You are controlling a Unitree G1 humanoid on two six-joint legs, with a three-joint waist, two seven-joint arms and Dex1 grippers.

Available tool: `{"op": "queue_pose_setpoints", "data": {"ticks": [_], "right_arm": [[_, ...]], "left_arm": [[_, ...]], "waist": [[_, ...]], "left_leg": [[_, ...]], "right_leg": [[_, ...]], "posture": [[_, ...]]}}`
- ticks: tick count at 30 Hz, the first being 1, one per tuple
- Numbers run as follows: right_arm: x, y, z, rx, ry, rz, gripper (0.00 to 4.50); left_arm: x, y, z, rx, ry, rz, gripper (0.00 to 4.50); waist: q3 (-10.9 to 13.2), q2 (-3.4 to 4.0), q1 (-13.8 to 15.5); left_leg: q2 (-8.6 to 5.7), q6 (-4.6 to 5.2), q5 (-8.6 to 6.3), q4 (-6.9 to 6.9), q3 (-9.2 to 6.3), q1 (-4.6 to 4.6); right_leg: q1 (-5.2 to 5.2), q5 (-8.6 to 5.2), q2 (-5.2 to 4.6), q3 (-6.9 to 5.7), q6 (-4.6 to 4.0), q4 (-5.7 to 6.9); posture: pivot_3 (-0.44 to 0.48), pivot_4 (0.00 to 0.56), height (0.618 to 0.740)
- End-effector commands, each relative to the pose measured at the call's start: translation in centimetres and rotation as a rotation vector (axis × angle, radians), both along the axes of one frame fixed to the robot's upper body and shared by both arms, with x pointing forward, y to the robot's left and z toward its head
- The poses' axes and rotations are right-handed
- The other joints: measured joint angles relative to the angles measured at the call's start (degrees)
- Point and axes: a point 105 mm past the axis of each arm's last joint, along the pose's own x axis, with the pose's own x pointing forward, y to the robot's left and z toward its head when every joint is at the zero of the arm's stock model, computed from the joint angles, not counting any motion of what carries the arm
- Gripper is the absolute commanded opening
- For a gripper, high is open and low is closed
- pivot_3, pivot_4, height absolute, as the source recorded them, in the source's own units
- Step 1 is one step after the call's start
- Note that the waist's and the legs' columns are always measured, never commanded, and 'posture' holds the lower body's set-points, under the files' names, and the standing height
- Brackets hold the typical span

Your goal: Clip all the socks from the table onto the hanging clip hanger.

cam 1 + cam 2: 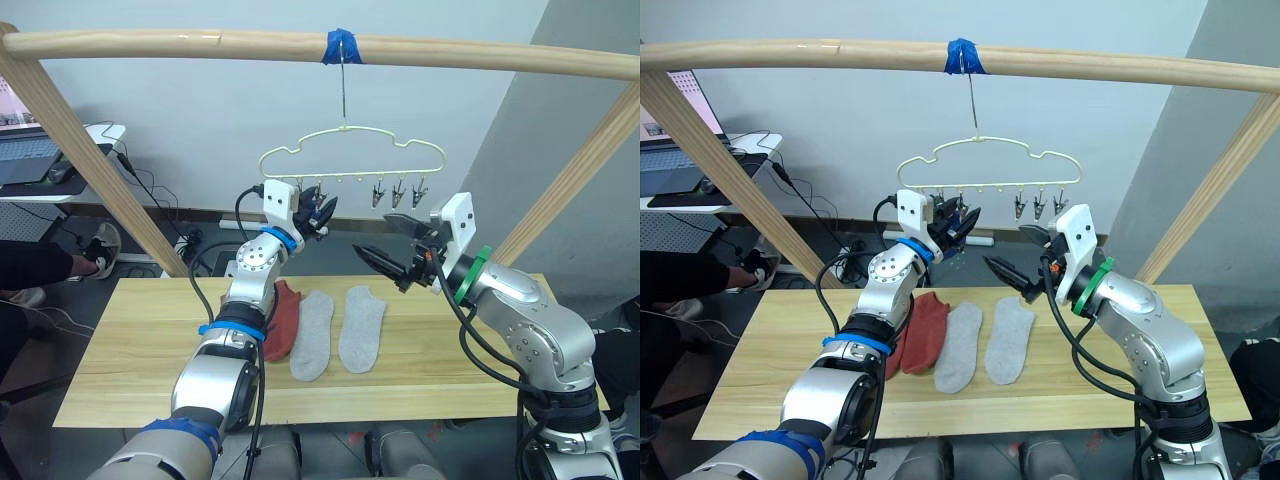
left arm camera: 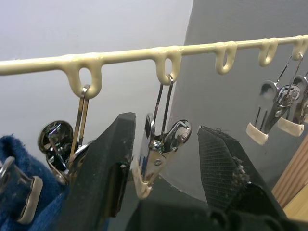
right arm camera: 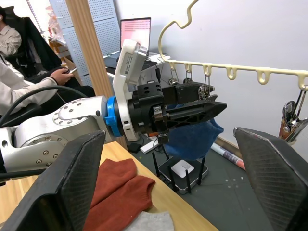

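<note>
Up at the clip hanger (image 1: pixel 352 152), your left gripper (image 1: pixel 322 212) sits raised against the left end of its bottom bar, fingers apart. The left wrist view shows what the head views cannot: a metal clip (image 2: pixel 161 154) hanging between those two open fingers, touching neither clearly, with blue sock (image 2: pixel 21 202) fabric held in the neighbouring clips. The right wrist view shows that blue sock (image 3: pixel 192 137) dangling behind the left gripper. Your right gripper (image 1: pixel 392 243) hovers empty at about 3 o'clock of the left one, jaws wide. On the table (image 1: pixel 130 350), two rust-red socks (image 1: pixel 922 333) and two light grey socks (image 1: pixel 335 332) lie side by side, reds nearest the left arm. Three free clips (image 1: pixel 398 194) hang at the bar's right end.
</note>
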Motion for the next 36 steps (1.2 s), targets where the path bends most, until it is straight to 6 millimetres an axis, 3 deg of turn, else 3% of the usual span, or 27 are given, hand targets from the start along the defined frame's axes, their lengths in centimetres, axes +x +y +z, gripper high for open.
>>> {"op": "queue_pose_setpoints", "data": {"ticks": [1,15,24,28,33,36], "right_arm": [[-0.8,0.3,1.6,0.019,-0.071,0.023,4.5],[-0.7,0.4,1.6,0.013,-0.069,0.031,4.5],[-0.8,0.4,1.2,0.01,-0.054,0.031,4.5],[-0.8,0.5,0.7,0.004,-0.041,0.029,4.5],[0.1,0.3,-2.8,-0.061,0.035,-0.027,4.5],[2.4,-0.3,-7.1,-0.191,0.105,-0.132,4.5]], "left_arm": [[0.2,-0.3,1.7,0.001,-0.067,0.005,2.3],[0.3,-0.1,2.1,-0.003,-0.092,0.033,2.3],[0.2,-0.5,2.6,-0.023,-0.106,0.019,0.24],[0.1,-0.5,2.7,-0.027,-0.106,0.013,0.17],[0.0,-0.3,2.5,-0.073,-0.037,-0.039,0.17],[-0.5,-0.3,2.6,-0.167,0.081,-0.14,0.17]], "waist": [[0.0,0.0,0.0],[0.0,0.0,-0.01],[0.0,0.0,-0.01],[0.0,0.0,0.0],[-0.01,0.0,-0.02],[-0.01,0.0,-0.19]], "left_leg": [[0.0,0.0,0.0,0.0,0.0,0.0],[0.0,0.0,0.0,0.01,-0.01,0.0],[0.0,0.0,0.0,0.01,-0.01,0.0],[0.0,0.0,0.0,0.02,-0.01,0.0],[0.0,0.0,0.0,0.02,-0.02,0.0],[0.0,0.0,0.01,0.06,-0.01,0.01]], "right_leg": [[0.0,0.0,0.0,0.0,0.0,0.0],[0.0,0.07,0.0,-0.01,-0.12,0.02],[0.0,0.07,0.0,-0.01,-0.12,0.03],[0.0,0.07,0.0,-0.01,-0.12,0.03],[0.0,0.07,0.0,-0.03,-0.12,0.04],[0.01,0.07,0.0,-0.02,-0.12,0.08]], "posture": [[-0.109,0.123,0.74],[-0.108,0.122,0.74],[-0.101,0.118,0.74],[-0.101,0.118,0.74],[-0.096,0.118,0.74],[-0.096,0.118,0.74]]}}
